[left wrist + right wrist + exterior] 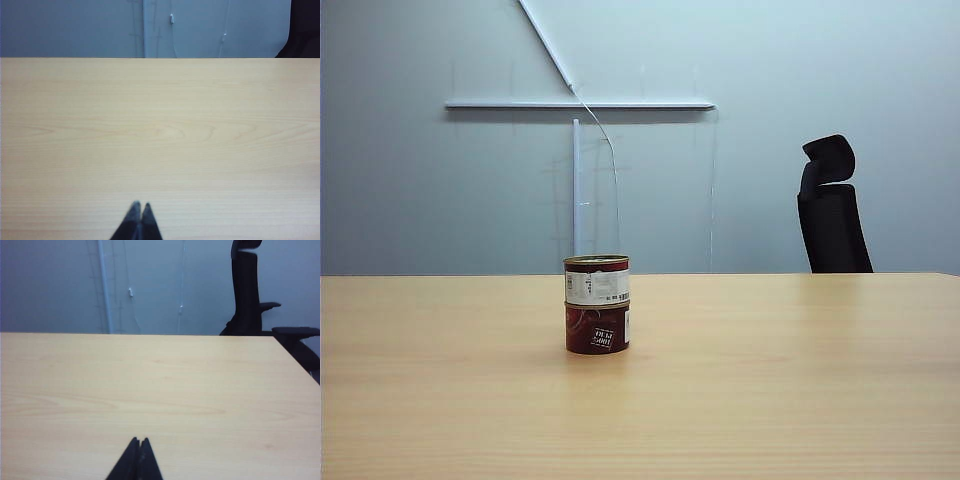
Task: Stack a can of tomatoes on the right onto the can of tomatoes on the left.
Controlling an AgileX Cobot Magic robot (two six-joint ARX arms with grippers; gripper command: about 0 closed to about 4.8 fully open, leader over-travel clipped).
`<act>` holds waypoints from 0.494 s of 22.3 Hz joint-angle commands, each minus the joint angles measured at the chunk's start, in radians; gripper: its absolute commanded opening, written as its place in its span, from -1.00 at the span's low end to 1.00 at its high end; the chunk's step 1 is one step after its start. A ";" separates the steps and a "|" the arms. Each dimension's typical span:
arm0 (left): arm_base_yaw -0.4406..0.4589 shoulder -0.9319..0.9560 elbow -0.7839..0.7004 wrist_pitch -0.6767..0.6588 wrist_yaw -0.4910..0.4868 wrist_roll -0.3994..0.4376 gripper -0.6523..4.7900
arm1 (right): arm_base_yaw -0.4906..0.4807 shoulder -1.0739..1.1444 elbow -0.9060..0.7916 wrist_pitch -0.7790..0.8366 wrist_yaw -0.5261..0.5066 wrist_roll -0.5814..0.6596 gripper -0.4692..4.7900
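The left gripper (139, 206), a pair of slim black tapered fingers, shows only in the left wrist view, its two tips pressed together with no gap and nothing between them, pointing level out over the tabletop. The right gripper (139, 441), of the same black pointed build, shows only in the right wrist view, likewise closed tip to tip, empty and aimed level. Neither arm appears in the exterior view.

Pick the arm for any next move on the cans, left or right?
Neither clearly. The upper can already sits on the lower can. Left gripper and right gripper both hang shut over bare table, no can in either wrist view. Nothing left to stack.
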 commanded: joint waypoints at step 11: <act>-0.001 0.002 0.004 0.005 0.003 0.000 -0.77 | -0.160 -0.004 -0.100 0.138 -0.166 0.087 -0.85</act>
